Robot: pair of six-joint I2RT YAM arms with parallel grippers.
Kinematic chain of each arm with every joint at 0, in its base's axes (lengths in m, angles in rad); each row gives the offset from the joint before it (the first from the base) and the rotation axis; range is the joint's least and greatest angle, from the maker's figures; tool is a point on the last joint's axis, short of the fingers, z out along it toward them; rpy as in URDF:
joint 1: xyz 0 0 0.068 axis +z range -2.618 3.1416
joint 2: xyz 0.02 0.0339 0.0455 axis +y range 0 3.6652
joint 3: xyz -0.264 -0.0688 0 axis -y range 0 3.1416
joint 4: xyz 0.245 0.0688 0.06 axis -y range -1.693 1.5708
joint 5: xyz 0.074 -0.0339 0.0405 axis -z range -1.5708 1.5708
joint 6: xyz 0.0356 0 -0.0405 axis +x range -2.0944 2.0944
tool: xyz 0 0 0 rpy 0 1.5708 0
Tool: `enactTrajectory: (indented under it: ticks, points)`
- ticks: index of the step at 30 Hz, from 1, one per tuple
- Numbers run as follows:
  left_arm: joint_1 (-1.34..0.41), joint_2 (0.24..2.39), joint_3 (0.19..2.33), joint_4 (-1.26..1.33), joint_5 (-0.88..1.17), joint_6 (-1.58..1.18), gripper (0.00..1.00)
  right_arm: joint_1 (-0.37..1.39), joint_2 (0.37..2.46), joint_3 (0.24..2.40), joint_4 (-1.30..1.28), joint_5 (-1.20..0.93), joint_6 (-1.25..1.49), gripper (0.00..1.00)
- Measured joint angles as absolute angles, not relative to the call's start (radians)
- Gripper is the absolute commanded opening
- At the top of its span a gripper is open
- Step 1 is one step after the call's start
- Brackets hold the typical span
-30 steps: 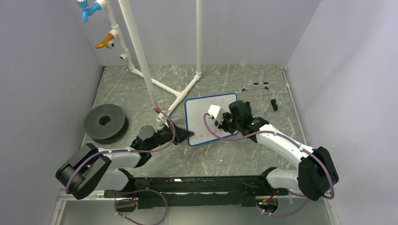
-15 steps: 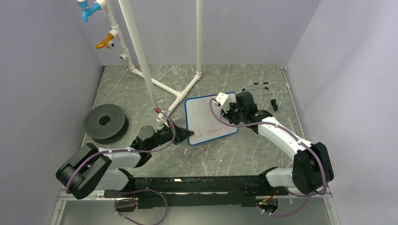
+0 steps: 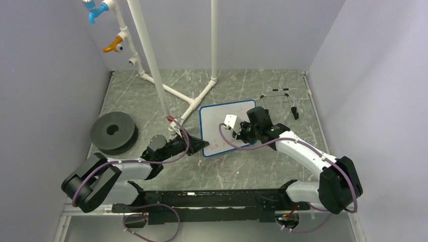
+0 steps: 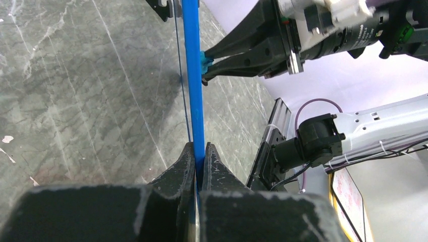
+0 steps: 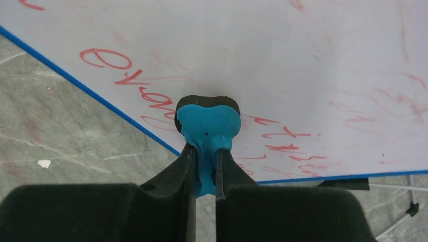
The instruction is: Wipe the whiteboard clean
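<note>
Grey, white-veined marbled tabletop (image 3: 252, 85), enclosed by 3 plain pale lavender walls (image 3: 272, 30) at 9, 12 and 3 o'clock. White pipe frame (image 3: 152, 60) rises at 11 o'clock, carrying a blue fitting (image 3: 96, 10) and an orange fitting (image 3: 113, 47). Lighting even, diffuse.

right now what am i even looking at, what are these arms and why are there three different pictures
These are two robot arms bolted to the near edge of a grey table. The wide picture comes from a fixed camera above and behind them. The other two come from small cameras on each wrist, looking along that arm's own fingers.

The left gripper is shut on the blue rim of a small whiteboard. The right gripper is shut on a blue eraser, whose dark pad is pressed against the board's face, near some red handwriting.

Also on the table are a black ring-shaped disc, a white pipe frame and a thin black wire stand.
</note>
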State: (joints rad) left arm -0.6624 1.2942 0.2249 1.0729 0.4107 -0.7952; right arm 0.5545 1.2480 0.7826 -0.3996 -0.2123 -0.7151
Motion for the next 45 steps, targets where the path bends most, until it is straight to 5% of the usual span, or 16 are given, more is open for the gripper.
enactTrajectory:
  ticks: [11,22,33,45]
  points:
    - [-0.662,1.294,0.225,1.079,0.41,-0.789,0.0,0.465,1.286,0.829,-0.391,-0.19,-0.693,0.0]
    - [-0.662,1.297,0.225,1.08,0.428,-0.79,0.0,0.583,1.241,0.795,-0.468,-0.223,-0.784,0.0]
    - [-0.662,1.297,0.225,1.094,0.413,-0.787,0.0,0.41,1.325,0.91,-0.421,-0.236,-0.65,0.0]
    - [-0.662,1.298,0.224,1.092,0.421,-0.79,0.0,0.511,1.283,0.831,-0.45,-0.26,-0.719,0.0]
